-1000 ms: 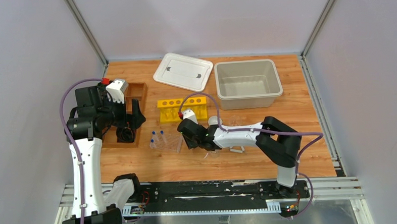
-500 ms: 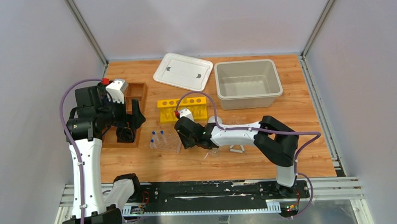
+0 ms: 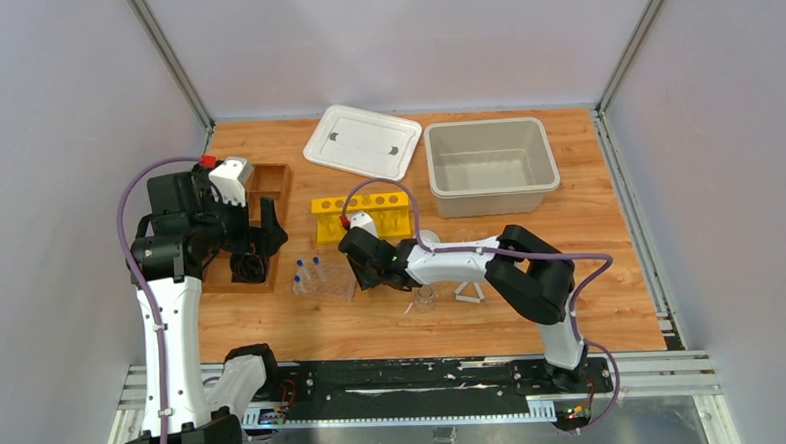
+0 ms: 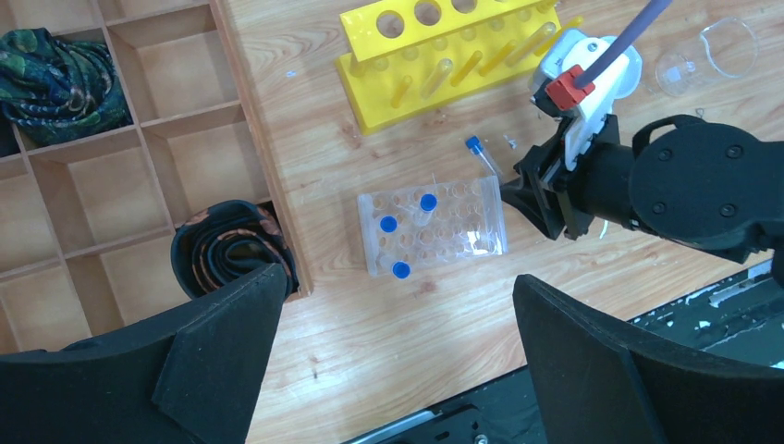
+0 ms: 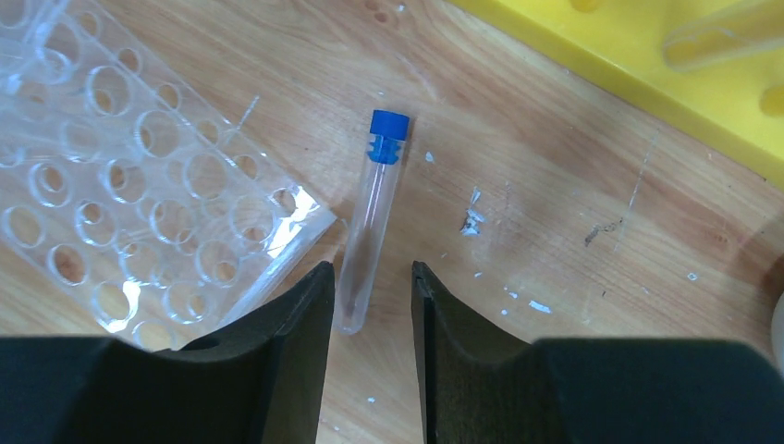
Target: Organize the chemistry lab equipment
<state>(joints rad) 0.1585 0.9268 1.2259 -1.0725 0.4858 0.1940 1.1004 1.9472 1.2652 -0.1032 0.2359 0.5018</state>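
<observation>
We see the right arm folded at its elbow mid-bench, forearm stretched low toward the left edge and wrist tipped down. The right gripper [image 5: 373, 277] stands partly open astride the closed end of a blue-capped tube [image 5: 370, 217]. The tube lies flat on the bench with slack beside it, so we judge nothing is clamped. It rests just off a corner of the clear plastic rack [image 4: 453, 227], its cap aimed at the yellow rack [image 4: 434, 55] nearer the far edge. Three capped tubes [image 4: 388, 224] stand in the clear rack. The left arm rises upright from the near-left corner, and its wrist bends over the wooden divider tray [image 4: 250, 139]. The left gripper [image 4: 398, 287] faces down, spread wide and empty.
</observation>
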